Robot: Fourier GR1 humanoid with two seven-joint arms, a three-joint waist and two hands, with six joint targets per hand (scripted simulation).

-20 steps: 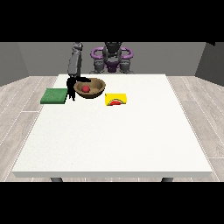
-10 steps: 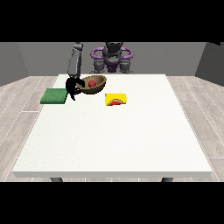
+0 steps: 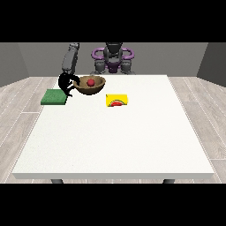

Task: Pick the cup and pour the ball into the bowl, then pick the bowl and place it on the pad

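A white tabletop [image 3: 114, 132] is filling most of the front view, with a small humanoid robot standing behind its far edge. The robot hand at the view's left [image 3: 66, 84] is reaching down at the far left part of the tabletop and is gripping the near left rim of a brown bowl [image 3: 91, 85], its black fingers curled over that rim. A red ball [image 3: 91, 82] is sitting inside the bowl, so the pouring step looks finished. The bowl appears to be lifted slightly and tilted, though whether it is touching the tabletop cannot be told.

A green pad [image 3: 54, 96] is lying flat just to the left of the bowl and the robot hand, near the tabletop's left edge. A yellow cup [image 3: 117, 100] is lying on its side to the right of the bowl, apart from it. The other robot hand is not showing anywhere in the view.

The step in hand seems to be carrying the bowl to the pad. The risk, as a judgement: held by one side of the rim, the bowl could tip further and let the ball roll out, or it could slip and land partly off the pad's edge.
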